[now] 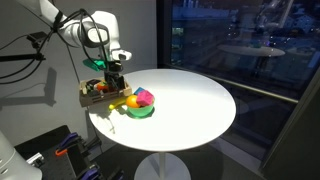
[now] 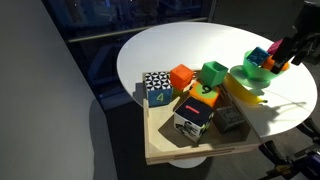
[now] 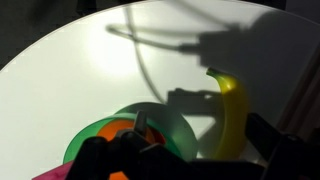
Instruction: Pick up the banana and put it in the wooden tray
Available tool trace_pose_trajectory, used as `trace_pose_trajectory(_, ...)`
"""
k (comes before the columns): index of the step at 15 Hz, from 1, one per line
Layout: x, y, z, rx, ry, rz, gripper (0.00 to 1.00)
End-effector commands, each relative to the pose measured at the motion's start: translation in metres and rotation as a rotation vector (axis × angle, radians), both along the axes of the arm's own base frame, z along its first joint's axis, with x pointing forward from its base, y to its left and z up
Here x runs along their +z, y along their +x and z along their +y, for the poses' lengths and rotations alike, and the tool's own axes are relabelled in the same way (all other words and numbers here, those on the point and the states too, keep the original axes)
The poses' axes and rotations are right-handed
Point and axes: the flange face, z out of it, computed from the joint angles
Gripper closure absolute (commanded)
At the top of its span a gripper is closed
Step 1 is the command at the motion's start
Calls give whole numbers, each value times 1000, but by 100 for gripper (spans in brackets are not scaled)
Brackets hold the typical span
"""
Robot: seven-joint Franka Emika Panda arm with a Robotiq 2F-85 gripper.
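Note:
The small yellow banana (image 3: 232, 108) lies on the white table beside the green bowl (image 3: 150, 125). It also shows in both exterior views (image 1: 121, 103) (image 2: 240, 93). My gripper (image 3: 198, 125) is open and hangs just above the banana and the bowl's edge. The banana lies between the two fingers, nearer the right finger in the wrist view. The gripper also shows in both exterior views (image 1: 116, 82) (image 2: 282, 55). The wooden tray (image 1: 88, 98) (image 2: 165, 152) stands next to the bowl and holds several coloured blocks.
The green bowl (image 1: 140, 110) (image 2: 250, 73) holds a round orange-red fruit (image 3: 115, 132) and a pink block (image 1: 146, 97). The round white table (image 1: 190, 100) ends close behind the tray. A dark window is behind.

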Motion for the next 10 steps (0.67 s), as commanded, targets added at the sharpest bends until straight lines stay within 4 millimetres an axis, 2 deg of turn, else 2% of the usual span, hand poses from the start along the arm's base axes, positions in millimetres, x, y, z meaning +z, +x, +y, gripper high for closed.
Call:
trace_pose_trajectory(1, -23, 13, 5, -35, 23, 36, 0)
trace_pose_trajectory(10, -59, 24, 35, -16, 99, -52, 0)
